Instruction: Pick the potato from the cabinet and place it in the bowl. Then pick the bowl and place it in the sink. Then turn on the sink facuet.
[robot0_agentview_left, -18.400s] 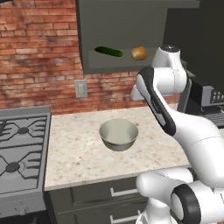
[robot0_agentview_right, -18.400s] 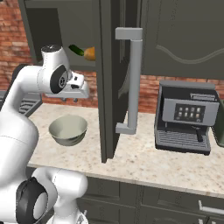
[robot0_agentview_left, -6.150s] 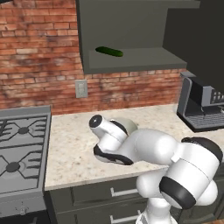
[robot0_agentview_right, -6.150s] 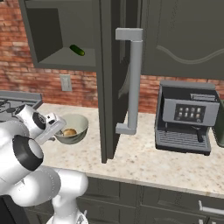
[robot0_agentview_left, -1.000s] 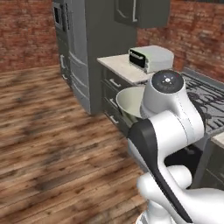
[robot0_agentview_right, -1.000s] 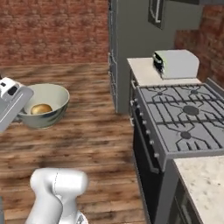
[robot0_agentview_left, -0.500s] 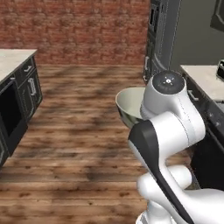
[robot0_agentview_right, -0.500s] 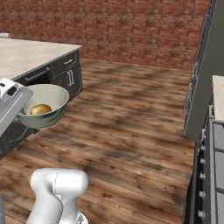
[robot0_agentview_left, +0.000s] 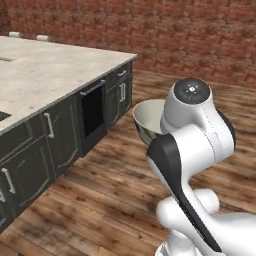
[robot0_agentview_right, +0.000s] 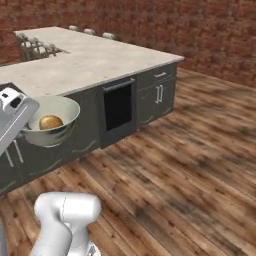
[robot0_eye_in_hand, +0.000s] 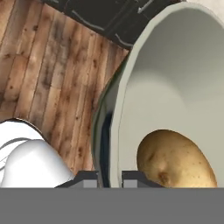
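My gripper is shut on the rim of the pale grey-green bowl, one fingertip inside the wall and one outside. The tan potato lies in the bowl's cream inside. From the right base view the bowl hangs in the air at the left with the potato in it, and the gripper holds its left rim. In the left base view the bowl peeks out behind my white arm. The cabinet is out of view. A dark cut-out at the counter's left edge may be the sink; I cannot tell.
A long pale stone counter on dark drawer units with silver handles runs along the left, with a closed black appliance in its front. The tops of pale stools show behind its far edge. Wooden floor spreads ahead, brick wall behind.
The whole picture has swung as the base turns: the dark unit at the right is gone and the long counter now lies much closer. The bowl with the potato stays in my grip.
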